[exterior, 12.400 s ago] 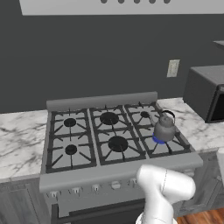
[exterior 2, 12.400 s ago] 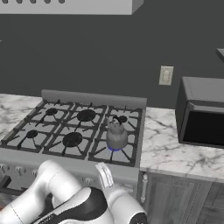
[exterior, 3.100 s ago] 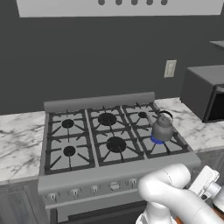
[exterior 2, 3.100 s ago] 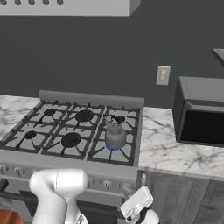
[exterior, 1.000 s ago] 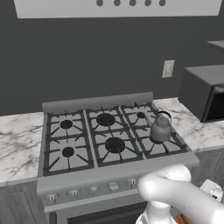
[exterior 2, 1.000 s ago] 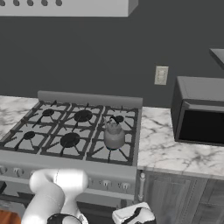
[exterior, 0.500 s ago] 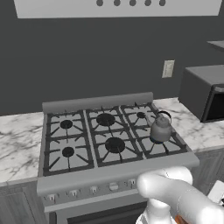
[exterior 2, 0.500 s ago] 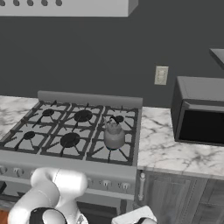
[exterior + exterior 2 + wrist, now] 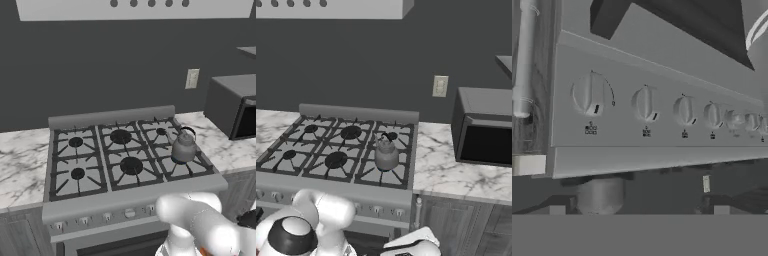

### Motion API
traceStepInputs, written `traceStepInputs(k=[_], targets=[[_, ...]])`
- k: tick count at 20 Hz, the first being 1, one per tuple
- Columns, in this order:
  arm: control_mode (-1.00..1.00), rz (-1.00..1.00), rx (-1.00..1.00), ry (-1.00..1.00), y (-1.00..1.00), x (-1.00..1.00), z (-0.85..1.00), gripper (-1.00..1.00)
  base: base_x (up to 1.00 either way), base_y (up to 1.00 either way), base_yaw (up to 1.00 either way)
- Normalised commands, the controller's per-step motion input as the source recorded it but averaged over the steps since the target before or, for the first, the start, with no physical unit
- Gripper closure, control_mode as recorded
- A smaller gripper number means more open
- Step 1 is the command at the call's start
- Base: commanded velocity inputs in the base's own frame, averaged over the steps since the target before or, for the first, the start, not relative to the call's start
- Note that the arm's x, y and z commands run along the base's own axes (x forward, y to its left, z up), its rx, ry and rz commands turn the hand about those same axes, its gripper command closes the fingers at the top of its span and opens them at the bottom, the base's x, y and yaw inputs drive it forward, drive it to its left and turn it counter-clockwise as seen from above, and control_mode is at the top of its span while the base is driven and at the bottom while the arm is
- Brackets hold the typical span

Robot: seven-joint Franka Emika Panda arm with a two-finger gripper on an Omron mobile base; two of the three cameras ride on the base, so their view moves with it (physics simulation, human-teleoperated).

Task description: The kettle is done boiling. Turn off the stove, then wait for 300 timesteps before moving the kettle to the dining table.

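Observation:
The grey kettle stands upright on the front right burner of the stove, and no flame shows under it. My gripper hangs low in front of the stove's knob panel, a short way back from it and touching nothing. Its fingertips stand wide apart, open and empty. In the hand view the row of knobs runs across the picture, and the nearest knob sits at the panel's end beside a cabinet handle. The dining table is out of view.
A dark microwave stands on the marble counter right of the stove. More marble counter lies to the stove's left. A range hood hangs above, and a wall outlet sits behind.
The blue flame under the kettle three seconds ago is gone. Over the last second the hand has drawn slightly back and down from the knob panel. The kettle has not moved.

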Motion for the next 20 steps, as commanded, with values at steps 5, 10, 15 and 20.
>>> traceStepInputs(k=[5,10,15,20], targets=[[-1.0,0.0,-0.11,0.0,0.0,-0.05,0.71,-1.0,0.0,0.0,0.0],[-1.0,0.0,-0.17,0.0,0.15,0.0,0.7,-1.0,0.0,0.0,0.0],[-1.0,0.01,-0.21,0.01,0.08,0.0,0.66,-1.0,0.0,0.0,0.0],[-1.0,0.05,-0.2,0.01,0.08,0.1,0.57,-1.0,0.0,0.0,0.0]])
